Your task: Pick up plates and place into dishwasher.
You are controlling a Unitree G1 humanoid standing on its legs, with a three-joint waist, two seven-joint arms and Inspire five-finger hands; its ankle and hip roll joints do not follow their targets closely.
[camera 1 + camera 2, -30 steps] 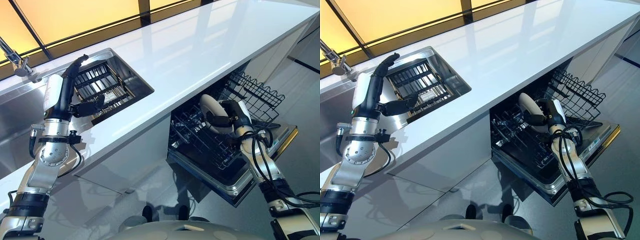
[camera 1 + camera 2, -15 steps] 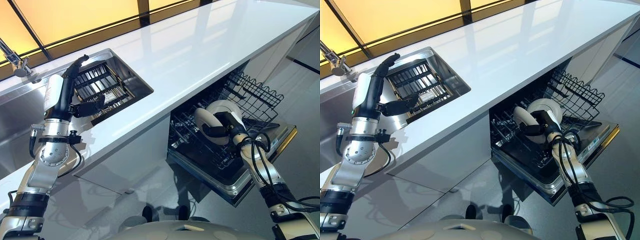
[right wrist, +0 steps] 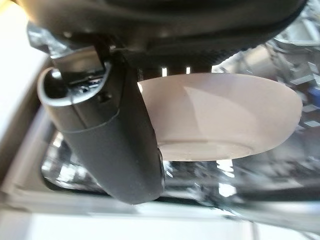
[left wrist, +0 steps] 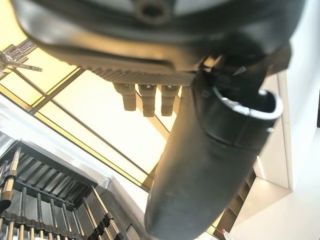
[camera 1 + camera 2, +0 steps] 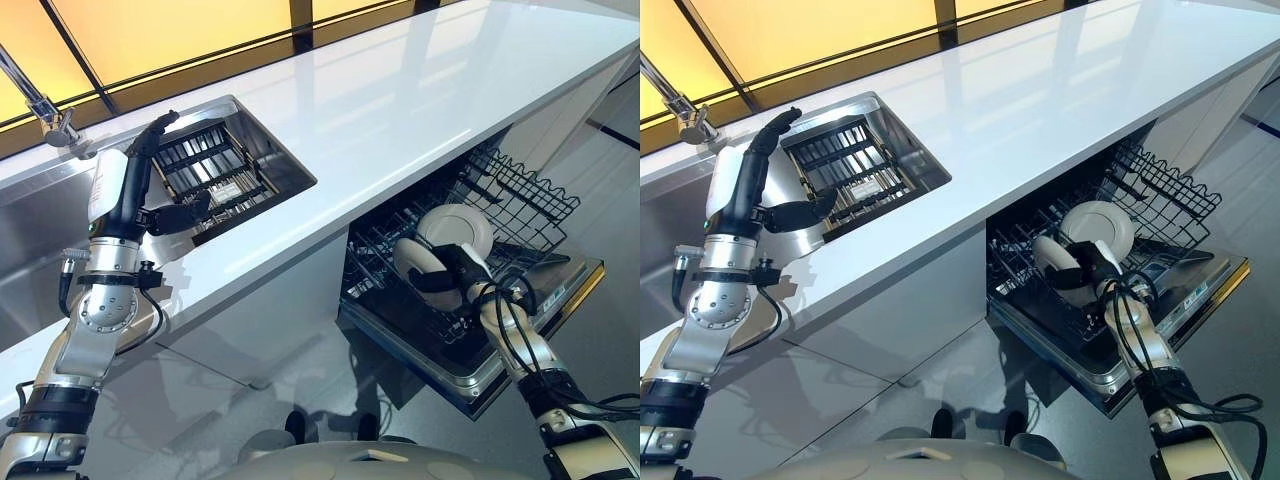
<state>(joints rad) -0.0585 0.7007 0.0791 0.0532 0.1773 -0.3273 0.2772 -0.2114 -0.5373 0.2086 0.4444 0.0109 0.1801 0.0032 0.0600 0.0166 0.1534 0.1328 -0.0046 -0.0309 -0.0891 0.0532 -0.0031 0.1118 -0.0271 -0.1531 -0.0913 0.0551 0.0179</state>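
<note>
Right robot hand (image 5: 447,283) clamps a white plate (image 5: 420,262), seemingly standing in the dishwasher rack (image 5: 520,195); left robot hand (image 5: 150,190) is held open at the sink.

My dark right hand (image 5: 447,283) is showing black against the white plate (image 5: 421,262) it is holding, with a second white plate (image 5: 1098,228) gleaming in the black wire dishwasher rack (image 5: 520,195). The countertop (image 5: 400,100) is shining glossy white beside the steel-grey sink (image 5: 262,140), and my left hand (image 5: 165,212) is looking black.

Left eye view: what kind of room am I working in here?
Most likely a home-style kitchen: a long white countertop with a steel sink and faucet set in it, and under the counter an open dishwasher whose wire rack holds a white plate.
</note>
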